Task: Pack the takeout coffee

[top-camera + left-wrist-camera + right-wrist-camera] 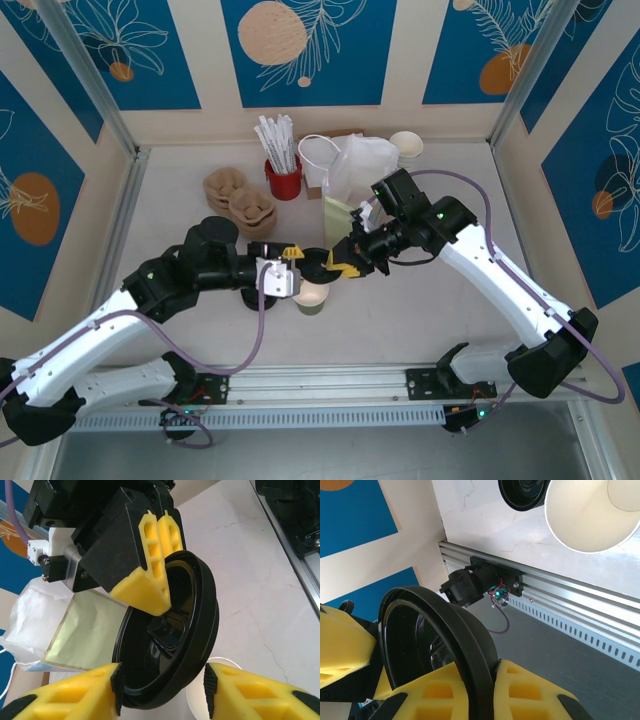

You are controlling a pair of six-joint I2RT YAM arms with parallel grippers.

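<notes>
while near cup (312,298), right claw's (162,597) lid (170,647)

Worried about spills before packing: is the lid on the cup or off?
Off. The right pincer holds the black lid on edge, clear of the paper cup, whose white mouth is uncovered.

**Layout about the two claws.** The lid (318,262) is standing on edge between them. The right claw (341,266) is pinching its rim, and the left claw (161,690) is straddling its lower edge with fingers apart. The cup (312,297) is sitting mouth up on the table (420,320) directly below the claws. A stack of lids (520,492) is resting just beside the cup, under the left claw's wrist. Beyond the claws, a flat bag (335,215) is sitting nearest. The carriers (240,203), stirrer holder (284,182) and plastic bag (358,165) are standing farther behind it.
</notes>
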